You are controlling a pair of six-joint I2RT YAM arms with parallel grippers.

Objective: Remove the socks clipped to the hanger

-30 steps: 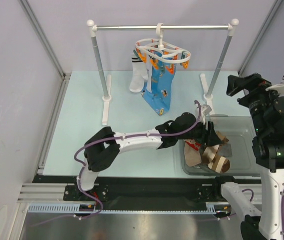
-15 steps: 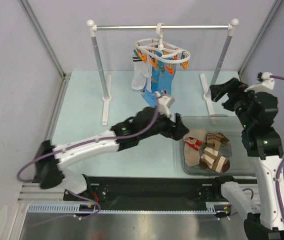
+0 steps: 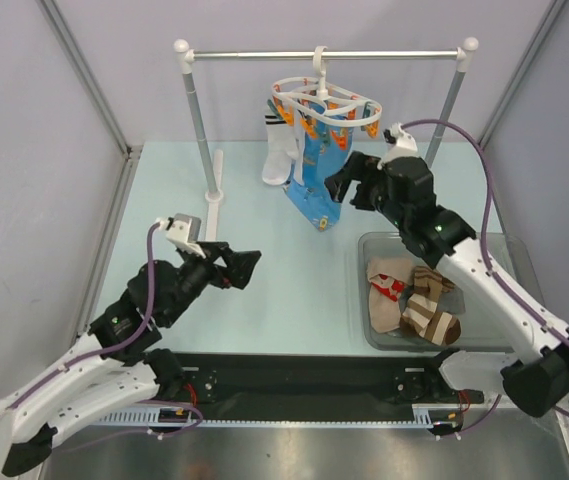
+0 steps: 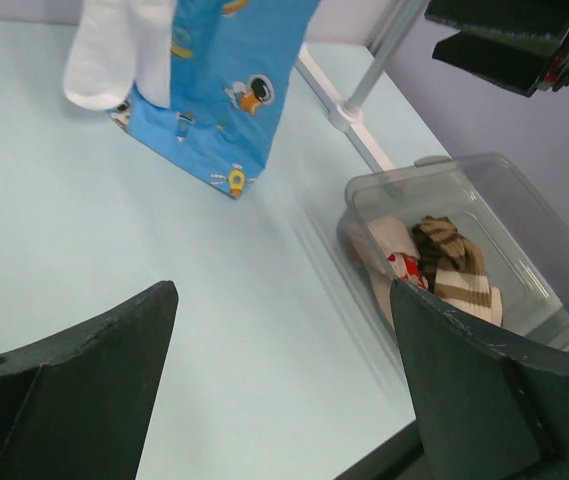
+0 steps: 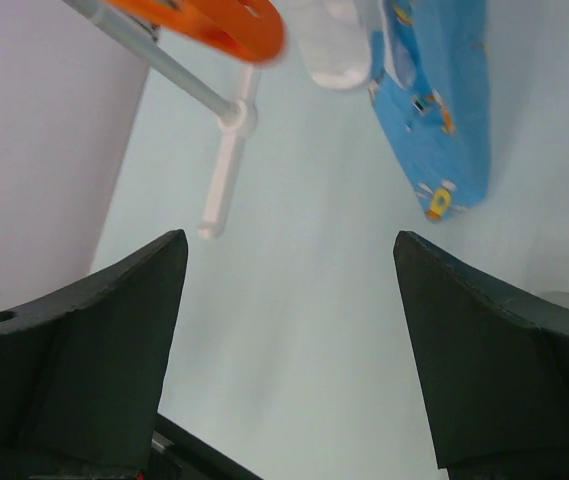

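The white oval hanger (image 3: 320,99) with orange clips (image 5: 216,24) hangs from the rail. A white sock with black stripes (image 3: 278,154) (image 4: 103,58) (image 5: 333,46) is clipped to it, beside a blue cartoon-print cloth (image 3: 318,182) (image 4: 226,88) (image 5: 436,108). My right gripper (image 3: 343,188) (image 5: 289,250) is open and empty, just right of the blue cloth, below the hanger ring. My left gripper (image 3: 245,268) (image 4: 284,300) is open and empty over the bare table, left of the bin. A beige sock with red marks (image 3: 388,284) (image 4: 394,258) and a brown-striped sock (image 3: 428,311) (image 4: 454,268) lie in the bin.
A clear plastic bin (image 3: 484,250) (image 4: 484,205) sits at the front right. The silver rail (image 3: 324,54) stands on two posts with white feet (image 3: 213,195) (image 5: 226,170). Metal frame bars and grey walls close in both sides.
My left arm has pulled back from the bin to the left with its jaws opening. My right arm has swung in from the far right to beside the blue cloth.
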